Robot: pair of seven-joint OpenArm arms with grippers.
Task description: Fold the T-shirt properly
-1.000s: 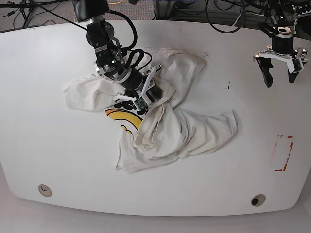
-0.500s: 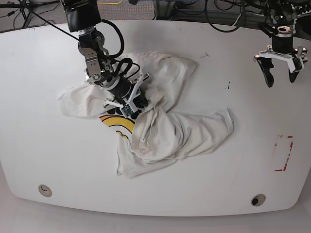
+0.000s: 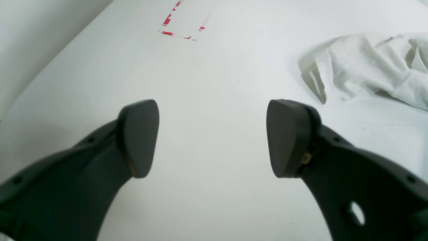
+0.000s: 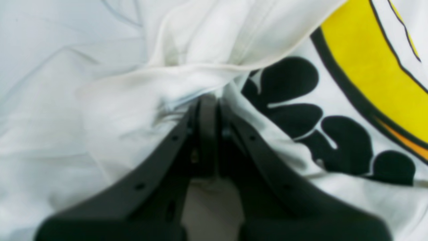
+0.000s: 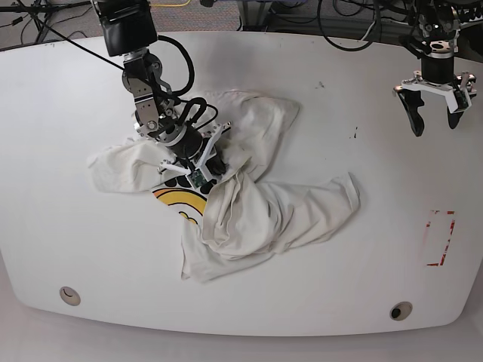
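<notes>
Clearly the work is at the untangling stage: the T-shirt lies crumpled mid-table, its yellow-and-black print partly buried under folds. Reaching down from the table's far edge, the right gripper is pinched tight on a bunched fold of cloth beside the print. Next, that fold likely needs drawing outward to spread the shirt flat. Parked well apart near the far corner, the left gripper hangs wide and empty above bare table.
</notes>
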